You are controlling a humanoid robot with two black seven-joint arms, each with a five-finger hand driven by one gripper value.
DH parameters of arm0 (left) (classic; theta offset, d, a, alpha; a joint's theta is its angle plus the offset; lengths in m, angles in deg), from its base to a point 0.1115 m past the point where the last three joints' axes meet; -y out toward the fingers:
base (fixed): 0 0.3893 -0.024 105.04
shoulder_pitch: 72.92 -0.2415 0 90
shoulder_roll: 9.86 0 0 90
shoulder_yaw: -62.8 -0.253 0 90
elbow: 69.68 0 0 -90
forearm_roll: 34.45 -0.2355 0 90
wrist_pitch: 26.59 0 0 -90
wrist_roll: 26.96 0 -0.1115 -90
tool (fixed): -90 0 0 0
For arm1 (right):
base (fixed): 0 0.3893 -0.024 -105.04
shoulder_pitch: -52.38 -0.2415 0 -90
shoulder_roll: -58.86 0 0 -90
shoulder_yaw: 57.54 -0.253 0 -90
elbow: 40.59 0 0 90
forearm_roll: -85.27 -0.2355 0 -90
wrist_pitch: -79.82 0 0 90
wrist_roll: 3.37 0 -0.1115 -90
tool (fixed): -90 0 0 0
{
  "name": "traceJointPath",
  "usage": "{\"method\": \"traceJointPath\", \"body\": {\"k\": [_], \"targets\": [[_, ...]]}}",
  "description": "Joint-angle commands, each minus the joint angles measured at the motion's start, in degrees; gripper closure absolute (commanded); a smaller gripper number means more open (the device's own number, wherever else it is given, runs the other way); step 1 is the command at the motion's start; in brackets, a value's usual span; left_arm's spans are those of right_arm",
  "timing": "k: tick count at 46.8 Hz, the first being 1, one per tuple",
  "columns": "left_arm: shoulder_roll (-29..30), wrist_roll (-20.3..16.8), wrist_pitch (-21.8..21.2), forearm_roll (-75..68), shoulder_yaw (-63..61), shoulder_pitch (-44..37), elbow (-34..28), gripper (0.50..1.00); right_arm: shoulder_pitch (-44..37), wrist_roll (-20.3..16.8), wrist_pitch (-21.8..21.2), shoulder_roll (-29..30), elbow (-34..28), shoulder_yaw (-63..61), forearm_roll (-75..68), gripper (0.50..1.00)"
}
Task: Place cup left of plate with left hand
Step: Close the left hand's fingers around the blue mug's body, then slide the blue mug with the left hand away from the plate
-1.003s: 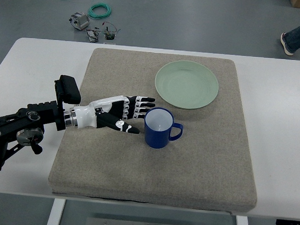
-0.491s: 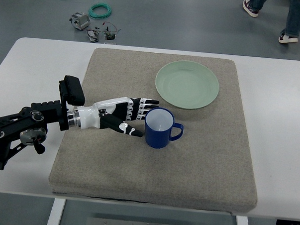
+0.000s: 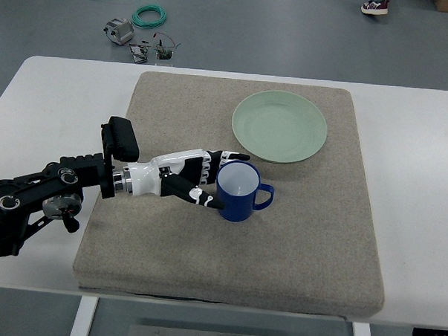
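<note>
A blue cup [image 3: 239, 192] with a white inside stands upright on the grey mat [image 3: 295, 238], its handle pointing right. It sits just below the pale green plate [image 3: 279, 127], slightly left of the plate's middle. My left hand [image 3: 209, 176] reaches in from the left, its fingers [image 3: 223, 160] spread around the cup's left side. The thumb lies at the cup's lower left and the fingers along its upper left rim. The hand looks open and close against the cup, without a closed grasp. The right arm is out of view.
The mat lies on a white table [image 3: 48, 101]. On the floor beyond the table are a green cable coil [image 3: 149, 15] and small electronic parts [image 3: 120, 31]. A person's shoe [image 3: 374, 6] shows at the top edge.
My left hand has slid to the right, from short of the cup to around its left side. The cup and plate have not moved. The person at the top right has walked away.
</note>
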Motion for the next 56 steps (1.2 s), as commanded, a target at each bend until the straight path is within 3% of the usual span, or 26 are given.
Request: {"method": "traceJointPath", "body": {"k": [1,43,56], "targets": [[-0.80,0.00,0.00,-0.26,-0.04,0.00,-0.78,0.508,0.00,0.00,0.06,0.00,0.00,0.01,0.00,0.566],[-4.23,0.17,0.00,-0.79,-0.48,0.70,-2.45,0.508,0.00,0.00,-0.03,0.00,0.00,0.01,0.00,0.566],[-4.41,2.90,0.00,-0.79,-1.10,0.70,-2.80,0.557,0.00,0.00,-0.03,0.00,0.00,0.01,0.00,0.566]]}}
